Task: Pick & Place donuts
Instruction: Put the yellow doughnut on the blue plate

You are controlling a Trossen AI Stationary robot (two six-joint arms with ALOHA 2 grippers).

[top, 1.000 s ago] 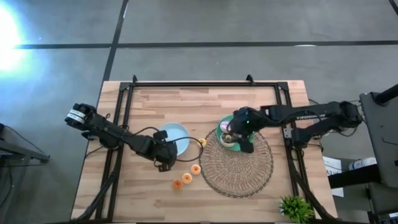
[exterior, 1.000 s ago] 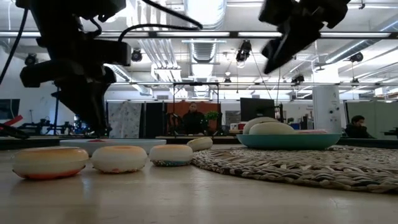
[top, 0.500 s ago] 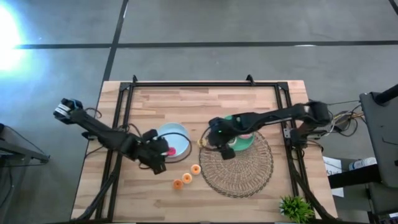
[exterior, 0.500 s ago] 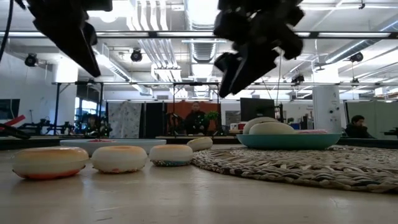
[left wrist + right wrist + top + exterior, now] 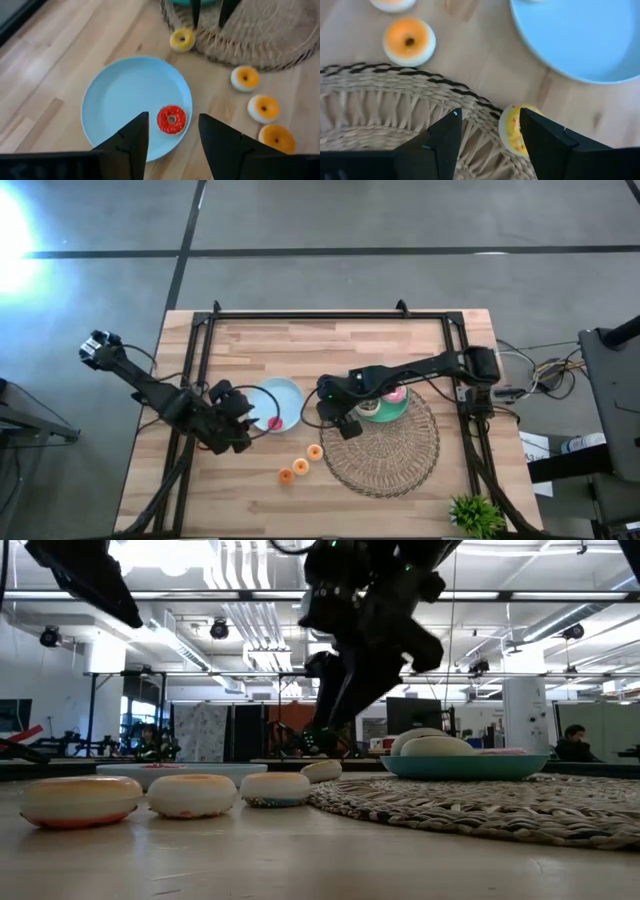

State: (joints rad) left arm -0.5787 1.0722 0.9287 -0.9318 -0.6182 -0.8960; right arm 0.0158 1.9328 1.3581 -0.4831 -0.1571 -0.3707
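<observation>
My right gripper (image 5: 326, 412) is open and hangs just above a small yellow donut (image 5: 514, 131) that lies on the wood at the woven placemat's edge (image 5: 322, 771). In the right wrist view one fingertip partly hides the donut. My left gripper (image 5: 236, 416) is open and raised, left of the light-blue plate (image 5: 285, 392). A red donut (image 5: 171, 119) lies flat on that plate. Three orange donuts (image 5: 314, 451) (image 5: 300, 466) (image 5: 285, 475) lie in a row on the table. More donuts (image 5: 430, 745) rest on the teal plate (image 5: 384, 416).
The round woven placemat (image 5: 400, 455) carries the teal plate at its far side. A black frame (image 5: 300, 315) borders the table's far and side edges. A small green plant (image 5: 476, 513) stands at the near right corner. Bare wood lies toward the far edge.
My right gripper has swung from above the teal plate toward the table's left and come down over the yellow donut at the placemat's edge. My left gripper has risen and drawn back from the light-blue plate toward the left edge, uncovering the red donut on it.
</observation>
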